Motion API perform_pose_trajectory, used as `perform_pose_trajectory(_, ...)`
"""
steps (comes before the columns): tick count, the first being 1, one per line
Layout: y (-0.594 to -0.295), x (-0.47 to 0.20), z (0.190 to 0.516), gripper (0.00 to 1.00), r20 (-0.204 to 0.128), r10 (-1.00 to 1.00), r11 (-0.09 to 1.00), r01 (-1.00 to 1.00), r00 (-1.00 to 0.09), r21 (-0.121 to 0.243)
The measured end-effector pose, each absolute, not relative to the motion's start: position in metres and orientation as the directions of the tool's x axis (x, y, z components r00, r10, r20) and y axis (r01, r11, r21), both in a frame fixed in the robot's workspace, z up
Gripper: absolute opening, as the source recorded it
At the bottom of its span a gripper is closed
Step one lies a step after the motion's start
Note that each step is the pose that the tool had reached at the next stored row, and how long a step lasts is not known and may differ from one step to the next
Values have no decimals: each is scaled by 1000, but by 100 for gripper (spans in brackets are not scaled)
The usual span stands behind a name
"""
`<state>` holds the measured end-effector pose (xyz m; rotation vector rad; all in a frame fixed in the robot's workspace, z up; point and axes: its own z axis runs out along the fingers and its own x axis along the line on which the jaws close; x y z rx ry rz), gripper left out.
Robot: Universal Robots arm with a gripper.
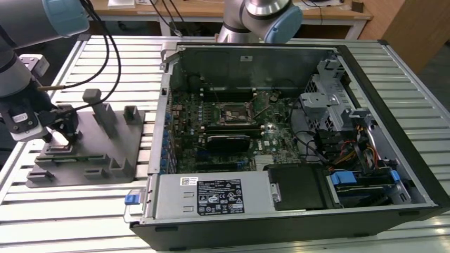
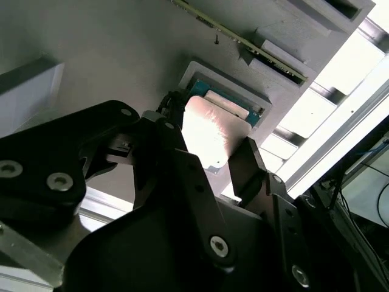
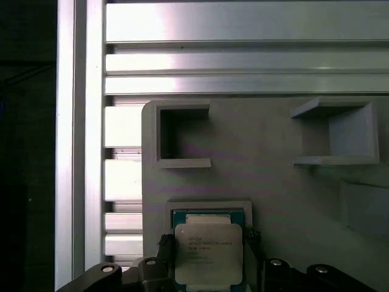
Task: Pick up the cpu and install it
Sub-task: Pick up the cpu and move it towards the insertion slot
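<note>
Over the grey tray (image 1: 105,158) at the exterior view's left, the fingers (image 2: 246,161) pinch the cpu (image 3: 208,255) by two opposite edges.

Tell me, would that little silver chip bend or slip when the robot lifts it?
Probably stiff: the cpu shows a flat metal lid. Likely light, being small beside the tray. Its smooth, shiny top could slip.
</note>
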<state>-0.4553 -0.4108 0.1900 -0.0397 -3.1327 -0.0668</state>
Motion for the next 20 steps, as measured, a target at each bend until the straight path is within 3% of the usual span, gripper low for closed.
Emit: perform_pose_trajectory(20, -411, -455, 210, 54, 8, 25, 999, 25, -1000, 48)
